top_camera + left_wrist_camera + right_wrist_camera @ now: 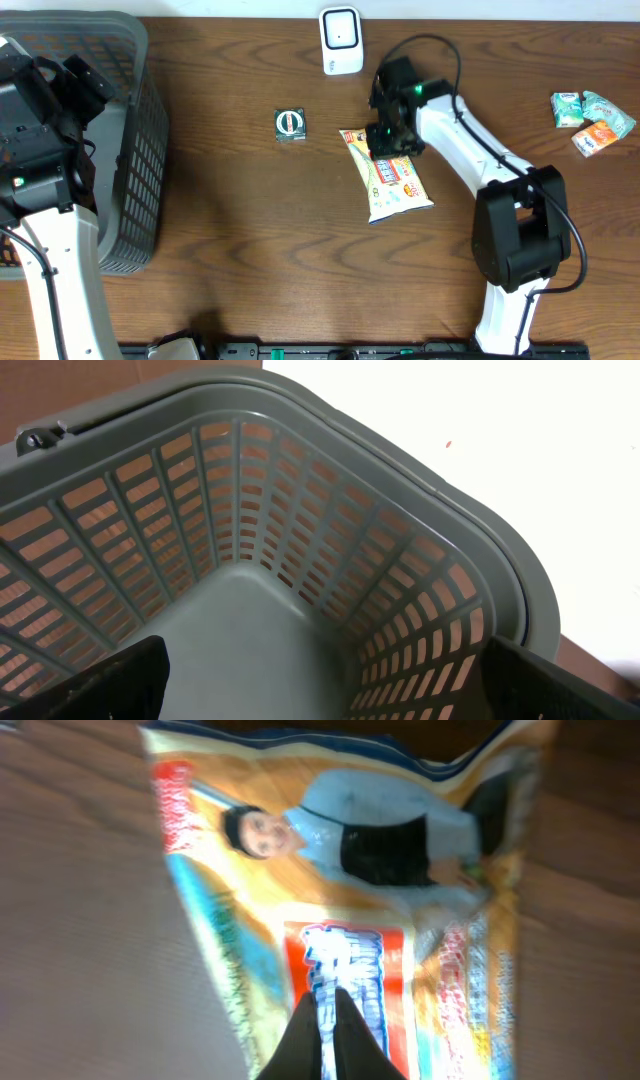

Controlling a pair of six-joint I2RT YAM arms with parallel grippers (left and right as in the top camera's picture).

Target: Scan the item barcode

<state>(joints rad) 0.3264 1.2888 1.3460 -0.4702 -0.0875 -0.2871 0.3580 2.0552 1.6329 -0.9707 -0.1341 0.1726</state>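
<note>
A yellow and orange snack bag [397,183] lies flat on the wooden table, below the white barcode scanner [341,40] at the back edge. My right gripper [392,140] is above the bag's upper end. In the right wrist view the bag [350,870] fills the frame, and the gripper [333,995] is shut, its black fingers [300,1050] holding nothing. My left gripper [320,680] hangs open above the grey basket [300,610] with nothing between its fingers [120,680].
The grey slatted basket [135,150] stands at the left edge of the table. A small dark green packet [290,124] lies left of the bag. Several small candy packets [592,118] lie at the far right.
</note>
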